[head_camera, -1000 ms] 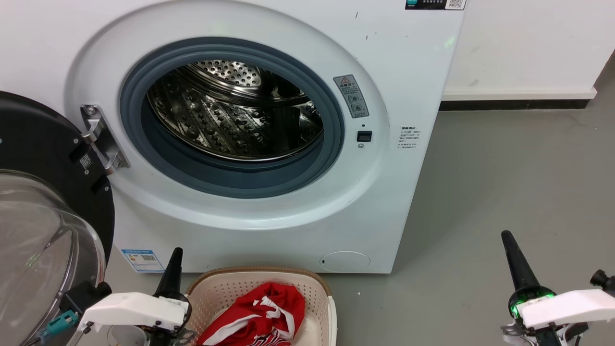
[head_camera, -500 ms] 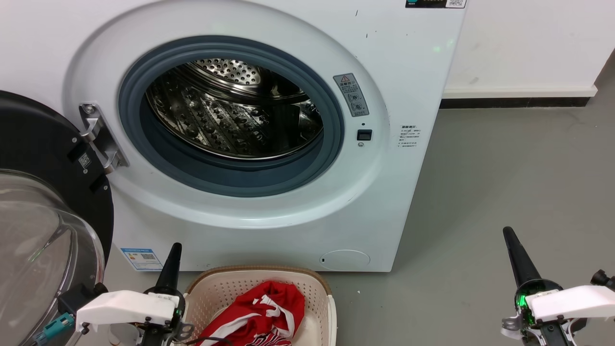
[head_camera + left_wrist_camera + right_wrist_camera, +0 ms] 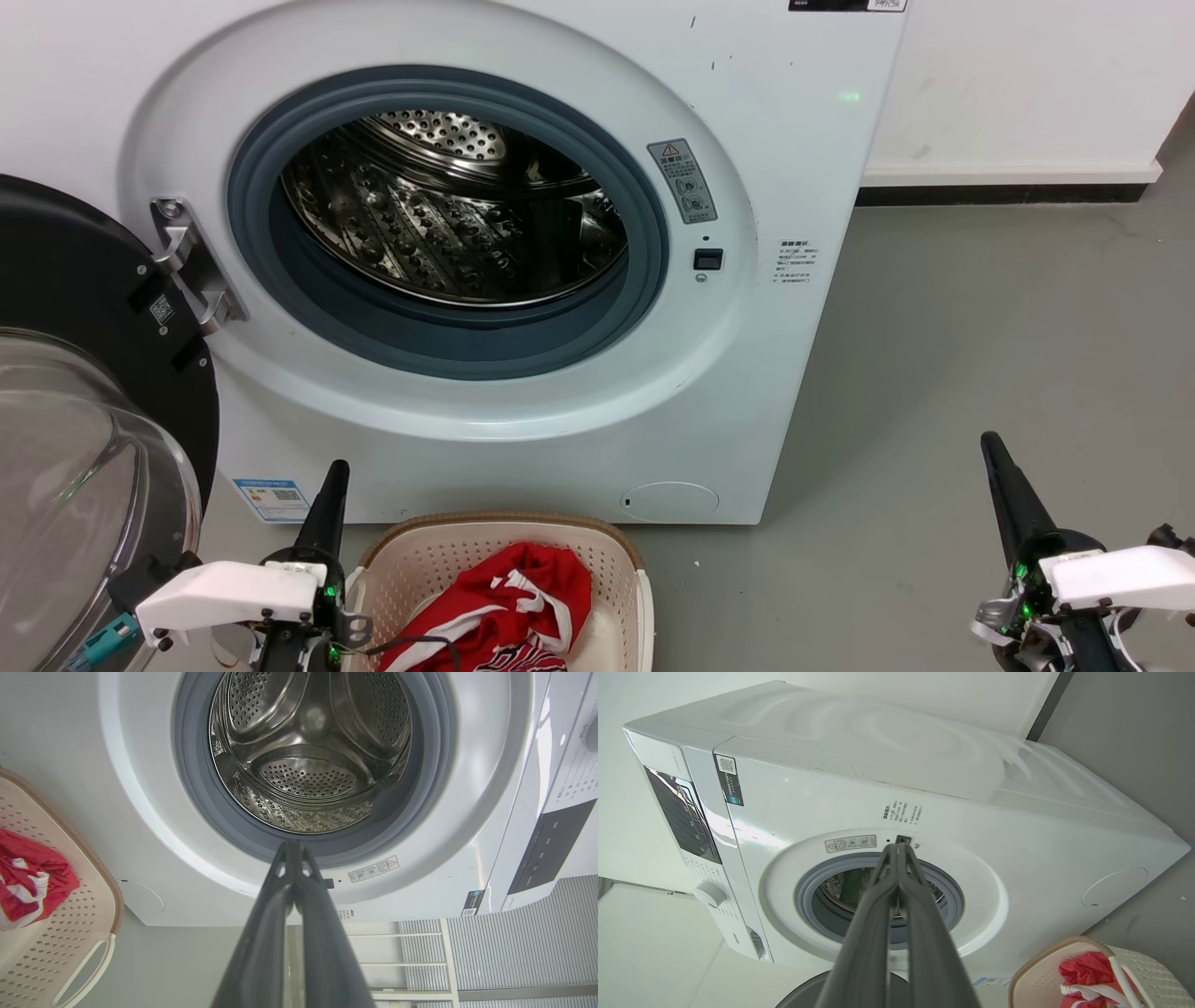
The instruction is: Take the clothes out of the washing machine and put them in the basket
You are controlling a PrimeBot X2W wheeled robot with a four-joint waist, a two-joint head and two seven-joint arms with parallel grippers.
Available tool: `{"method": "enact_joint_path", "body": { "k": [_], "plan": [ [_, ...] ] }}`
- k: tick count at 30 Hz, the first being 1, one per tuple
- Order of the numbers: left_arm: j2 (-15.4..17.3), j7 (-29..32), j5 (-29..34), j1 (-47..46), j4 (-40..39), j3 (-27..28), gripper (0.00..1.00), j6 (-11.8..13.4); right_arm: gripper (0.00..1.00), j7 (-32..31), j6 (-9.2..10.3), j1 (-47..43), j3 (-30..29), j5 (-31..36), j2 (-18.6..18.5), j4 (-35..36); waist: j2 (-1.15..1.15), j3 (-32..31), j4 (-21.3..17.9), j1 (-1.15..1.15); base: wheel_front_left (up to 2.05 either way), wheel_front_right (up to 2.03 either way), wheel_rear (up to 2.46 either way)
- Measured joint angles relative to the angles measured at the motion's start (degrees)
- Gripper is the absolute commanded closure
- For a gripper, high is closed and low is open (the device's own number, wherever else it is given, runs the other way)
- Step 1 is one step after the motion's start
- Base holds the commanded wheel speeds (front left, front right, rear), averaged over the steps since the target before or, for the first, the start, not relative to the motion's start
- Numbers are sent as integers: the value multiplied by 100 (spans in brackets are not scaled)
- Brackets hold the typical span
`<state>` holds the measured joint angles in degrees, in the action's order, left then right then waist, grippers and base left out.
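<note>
The left gripper (image 3: pixel 336 467) and right gripper (image 3: pixel 988 441) are pressed together. The clothes (image 3: pixel 509 597) are laid in the basket (image 3: pixel 618 549) beside the left fingers (image 3: pixel 325 518). The back of the drum (image 3: pixel 308 774) in the washing machine (image 3: pixel 140 826) is revealed by the left wrist view. Free floor (image 3: pixel 980 327) is seen around the right fingers (image 3: pixel 1016 509).

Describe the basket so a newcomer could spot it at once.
Find the white washing machine. On the floor in front of it stands the basket. It alone is cream perforated plastic with a brown rim, holding red clothes.
</note>
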<state>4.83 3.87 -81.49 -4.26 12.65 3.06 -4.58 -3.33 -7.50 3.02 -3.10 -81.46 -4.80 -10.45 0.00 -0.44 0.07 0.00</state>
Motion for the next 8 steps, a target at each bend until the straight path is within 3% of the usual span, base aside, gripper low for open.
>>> {"method": "enact_joint_path", "body": {
  "k": [8],
  "plan": [
    [-36, 52, -336, -49, 44, 85, 100, -99, 100, -27, 0, 63, -27, -379, 3, -101, 0, 17, -2, 0, 0, 0, 0]
  ]
}}
